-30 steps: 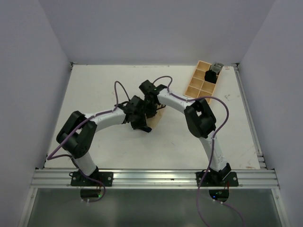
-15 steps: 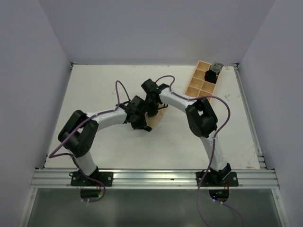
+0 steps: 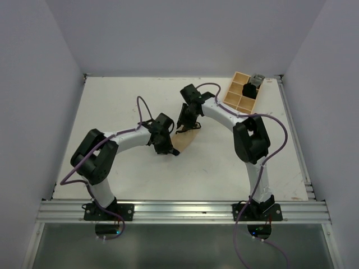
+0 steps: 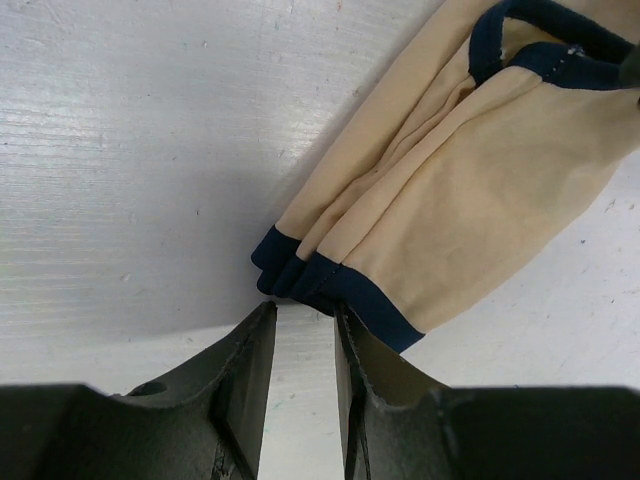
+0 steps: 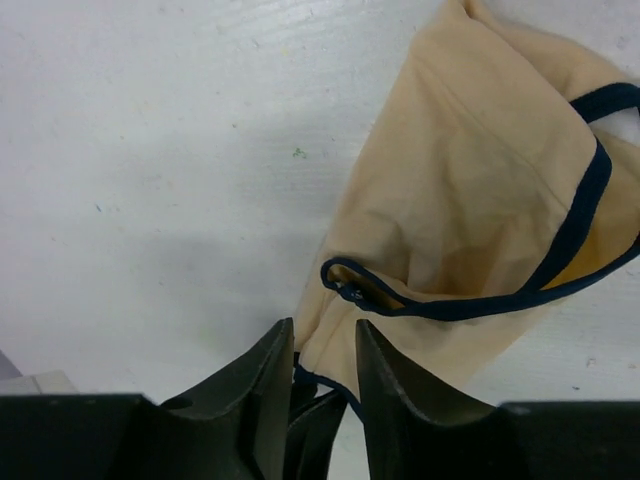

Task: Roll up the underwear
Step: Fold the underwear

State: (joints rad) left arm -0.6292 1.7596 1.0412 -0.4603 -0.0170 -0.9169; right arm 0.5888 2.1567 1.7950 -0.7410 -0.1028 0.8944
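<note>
The underwear (image 3: 188, 140), tan with dark navy trim, lies folded into a long strip on the white table between both grippers. In the left wrist view the underwear (image 4: 470, 190) ends in a dark hem just past my left gripper (image 4: 304, 310). That gripper stands narrowly open, with bare table between its fingers and its right fingertip touching the hem. In the right wrist view my right gripper (image 5: 323, 332) is partly open above the underwear (image 5: 480, 190), a trimmed edge lying between its fingers. From above, the left gripper (image 3: 170, 149) and right gripper (image 3: 183, 128) sit close together.
A light wooden compartment tray (image 3: 232, 100) stands at the back right, with a dark item (image 3: 249, 89) in one cell and a grey object (image 3: 258, 79) at its far end. White walls close in the table on three sides.
The right arm's wrist has swung back and to the right, and more of the tan fabric now shows between the grippers. The left gripper has barely shifted.
</note>
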